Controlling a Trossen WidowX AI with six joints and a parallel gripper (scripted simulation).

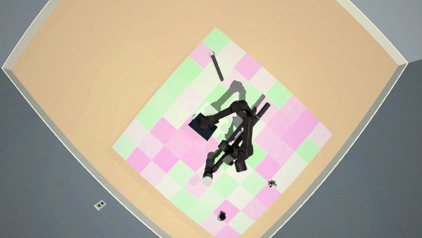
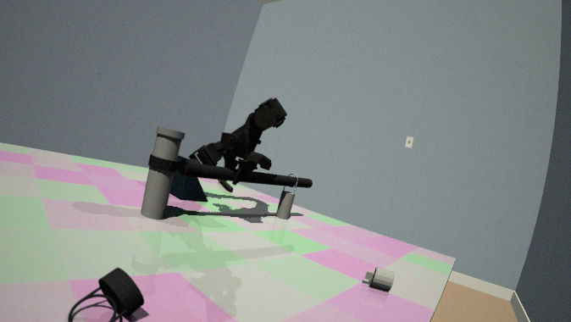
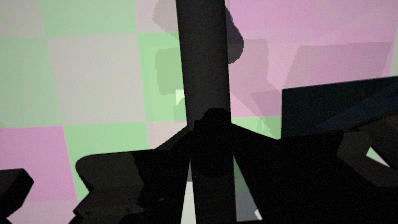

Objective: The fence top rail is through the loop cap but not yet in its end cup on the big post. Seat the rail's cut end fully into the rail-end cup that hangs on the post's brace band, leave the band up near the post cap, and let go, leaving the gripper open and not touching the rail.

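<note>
The dark top rail (image 1: pixel 265 109) (image 2: pixel 302 182) (image 3: pixel 205 60) runs nearly level from the big post to the loop on the short post. My gripper (image 2: pixel 241 174) (image 3: pixel 207 127) is shut on the rail partway along it, from above. The big grey post (image 2: pixel 156 195) stands upright, its cap (image 1: pixel 207 180) (image 2: pixel 170 132) on top. The black brace band (image 2: pixel 160 163) is around the post's upper part, a little below the cap. The rail's cut end is at the rail-end cup beside the band. Dark on dark, I cannot tell how deep it sits in the cup.
The short grey post (image 2: pixel 285 206) stands under the rail's far part, its thin wire loop around the rail. A dark block (image 1: pixel 206 133) (image 2: pixel 188 189) is under the arm's base. A loose dark rod (image 1: pixel 217 68), a black ringed part (image 1: pixel 221 216) (image 2: pixel 120 292) and a grey fitting (image 1: pixel 272 184) (image 2: pixel 383 280) lie on the checkered mat.
</note>
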